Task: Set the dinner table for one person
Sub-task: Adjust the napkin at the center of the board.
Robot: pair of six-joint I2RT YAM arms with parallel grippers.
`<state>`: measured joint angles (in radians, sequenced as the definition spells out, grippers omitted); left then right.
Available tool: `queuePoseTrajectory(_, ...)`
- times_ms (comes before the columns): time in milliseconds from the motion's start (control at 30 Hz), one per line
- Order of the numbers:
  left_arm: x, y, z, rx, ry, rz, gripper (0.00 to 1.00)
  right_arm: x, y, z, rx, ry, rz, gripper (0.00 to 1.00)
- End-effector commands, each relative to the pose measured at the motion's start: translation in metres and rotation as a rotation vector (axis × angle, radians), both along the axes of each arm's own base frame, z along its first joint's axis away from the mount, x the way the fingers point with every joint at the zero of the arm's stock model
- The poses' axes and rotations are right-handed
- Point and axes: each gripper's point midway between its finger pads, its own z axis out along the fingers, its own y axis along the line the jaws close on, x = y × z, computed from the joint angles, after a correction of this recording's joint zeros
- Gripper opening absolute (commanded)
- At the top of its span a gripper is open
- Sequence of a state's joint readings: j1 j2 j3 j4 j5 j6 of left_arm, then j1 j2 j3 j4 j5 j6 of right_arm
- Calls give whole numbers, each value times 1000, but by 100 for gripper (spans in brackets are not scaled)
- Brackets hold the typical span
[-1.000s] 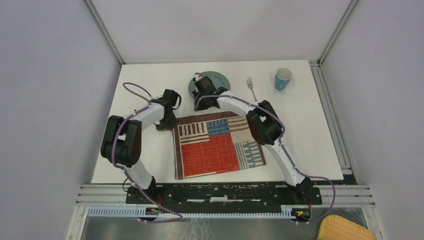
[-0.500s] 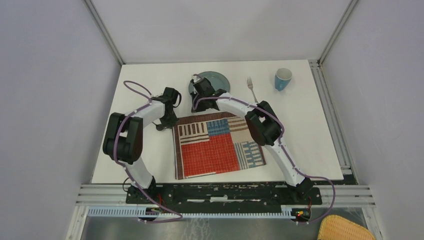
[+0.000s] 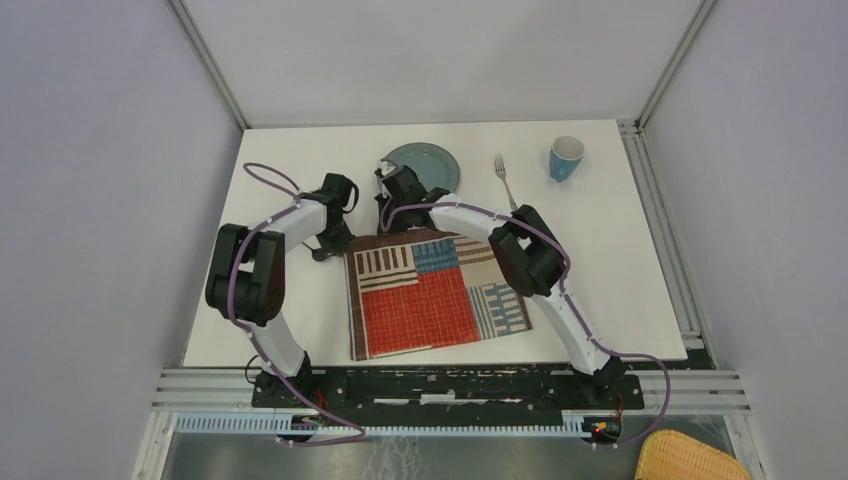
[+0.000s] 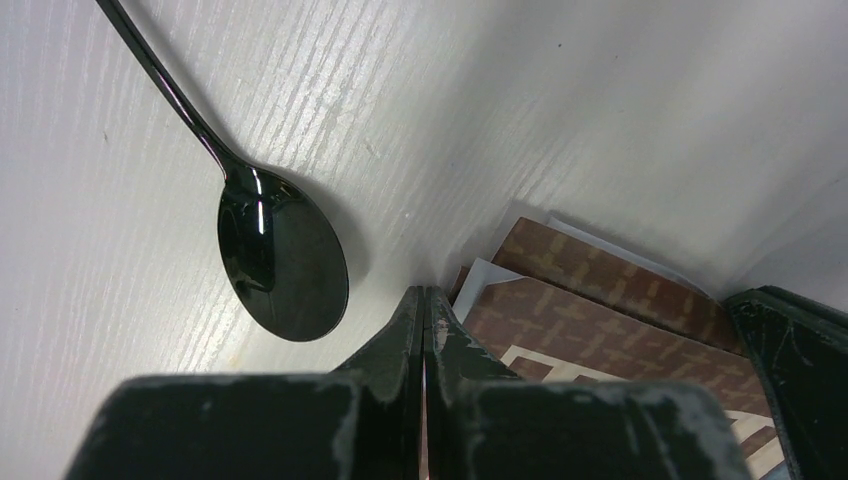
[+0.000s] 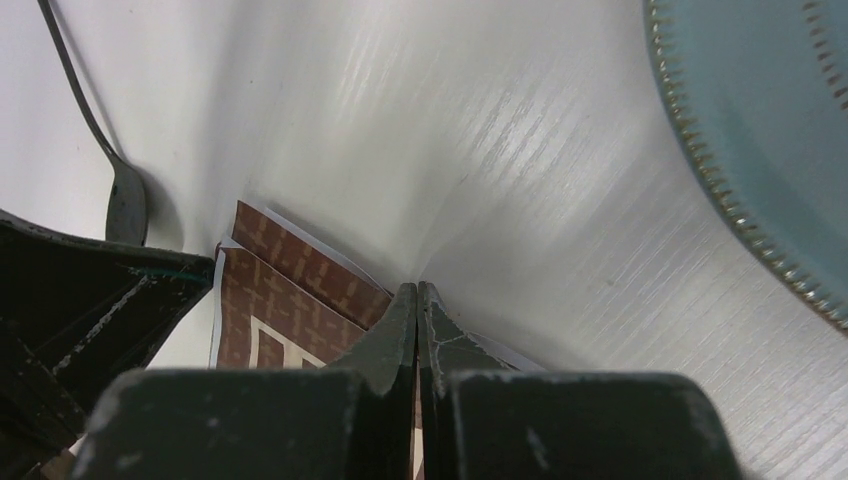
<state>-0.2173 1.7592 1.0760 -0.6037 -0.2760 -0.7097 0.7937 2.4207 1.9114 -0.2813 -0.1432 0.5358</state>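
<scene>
Looking down from high above and behind both arm bases, taking in the whole dinner table (image 3: 630, 220). Riding right behind the left gripper (image 4: 424, 292), pointing down at close range onto spoon (image 4: 283, 255) and placemat (image 4: 600, 290) corner. Riding the right gripper (image 5: 417, 288) just as near, catching the plate (image 5: 780, 100) rim. Sharing that placemat corner across all three.

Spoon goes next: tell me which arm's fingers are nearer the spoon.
Left. The left fingers are right beside the spoon; the right fingers are farther along the placemat edge, nearer the plate.
</scene>
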Motion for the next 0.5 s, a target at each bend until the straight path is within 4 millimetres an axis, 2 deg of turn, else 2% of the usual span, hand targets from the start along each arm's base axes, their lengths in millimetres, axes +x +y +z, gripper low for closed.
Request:
queuePoseTrajectory(0,12,-7,-3,-42,-23,40,2,-30,-11,-18,-66,81,20,0)
queuePoseTrajectory(467,20,-7,1,-32,-34,29,2,-36,-12,-20,-59,94,16,0)
